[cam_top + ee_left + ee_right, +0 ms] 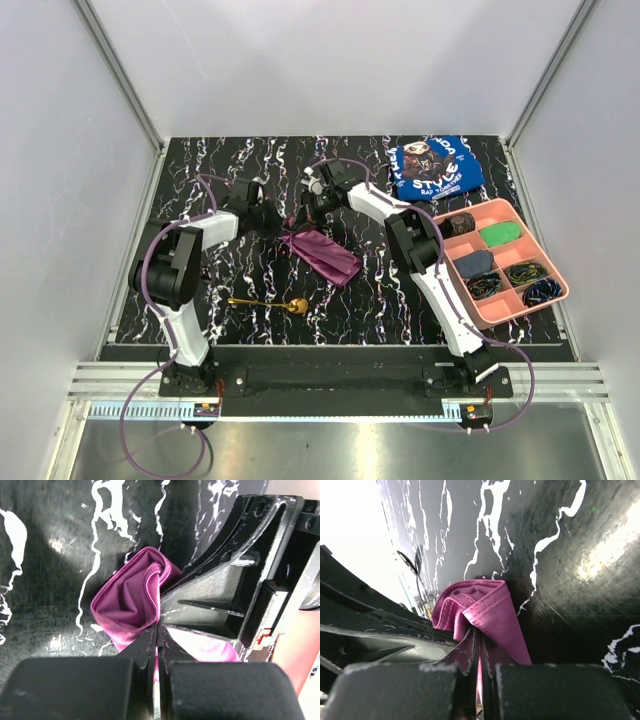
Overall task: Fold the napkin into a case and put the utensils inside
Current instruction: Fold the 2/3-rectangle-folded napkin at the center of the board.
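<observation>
The plum-purple napkin (322,254) lies bunched in folds at the table's middle, its far end lifted between both grippers. My left gripper (279,222) is shut on the napkin's edge (131,597), cloth pinched between its fingertips. My right gripper (308,213) is shut on the same end of the napkin (485,612), close against the left gripper. The gold spoon (270,303) lies flat on the table near the front, bowl to the right, apart from the cloth and both grippers.
A pink compartment tray (537,262) with small items stands at the right. A blue cloth with white lettering (434,167) lies at the back right. The table is black marble-patterned (200,170), with white walls around it.
</observation>
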### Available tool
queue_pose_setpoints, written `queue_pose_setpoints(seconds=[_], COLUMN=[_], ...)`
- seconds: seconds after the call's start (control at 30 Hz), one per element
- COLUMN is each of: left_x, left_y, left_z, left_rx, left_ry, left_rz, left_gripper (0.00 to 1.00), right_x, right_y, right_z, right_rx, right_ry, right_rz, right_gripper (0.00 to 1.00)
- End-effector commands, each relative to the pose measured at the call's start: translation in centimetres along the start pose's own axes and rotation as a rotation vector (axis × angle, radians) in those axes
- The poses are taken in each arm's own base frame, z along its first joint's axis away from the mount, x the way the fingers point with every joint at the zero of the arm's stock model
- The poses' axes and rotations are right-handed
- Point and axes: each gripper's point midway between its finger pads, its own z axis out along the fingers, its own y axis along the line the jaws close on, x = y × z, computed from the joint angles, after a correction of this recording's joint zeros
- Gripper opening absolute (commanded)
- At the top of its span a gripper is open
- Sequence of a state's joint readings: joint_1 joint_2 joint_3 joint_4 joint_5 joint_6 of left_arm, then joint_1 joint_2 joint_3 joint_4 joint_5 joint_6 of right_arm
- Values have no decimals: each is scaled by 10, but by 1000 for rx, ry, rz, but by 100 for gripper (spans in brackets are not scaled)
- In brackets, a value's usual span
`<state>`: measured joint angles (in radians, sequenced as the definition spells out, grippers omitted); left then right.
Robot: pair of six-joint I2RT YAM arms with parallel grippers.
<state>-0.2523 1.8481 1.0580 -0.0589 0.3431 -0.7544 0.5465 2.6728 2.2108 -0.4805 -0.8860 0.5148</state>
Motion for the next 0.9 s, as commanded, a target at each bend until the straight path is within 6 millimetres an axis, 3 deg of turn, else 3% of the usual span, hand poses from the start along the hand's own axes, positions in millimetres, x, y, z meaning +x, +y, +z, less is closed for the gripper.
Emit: queue_pose_setpoints(seconds=[0.0,0.17,0.33,0.5,0.63,0.87], left_x=[-12,-25,-36,-19,-7,6], left_y=[-25,-31,-39,-15,1,6], left_z=[-10,-8,-8,15,20,28], left_rx=[82,67,96,19,-10,2], left_ry=[-69,-63,-60,50,64,101], left_rz=[10,17,29,-5,-6,-11], left_gripper=[0,0,0,0,0,0], right_x=[-4,1,29,24,16,13], right_y=[38,36,36,17,21,23], right_z=[3,0,1,-3,-11,-25], right_rx=[-107,-110,-111,-68,-47,47], right_ry=[3,19,79,51,18,-17], right_rz=[-41,-20,-36,-15,-18,-31], right_gripper=[2,4,4,6,9,30])
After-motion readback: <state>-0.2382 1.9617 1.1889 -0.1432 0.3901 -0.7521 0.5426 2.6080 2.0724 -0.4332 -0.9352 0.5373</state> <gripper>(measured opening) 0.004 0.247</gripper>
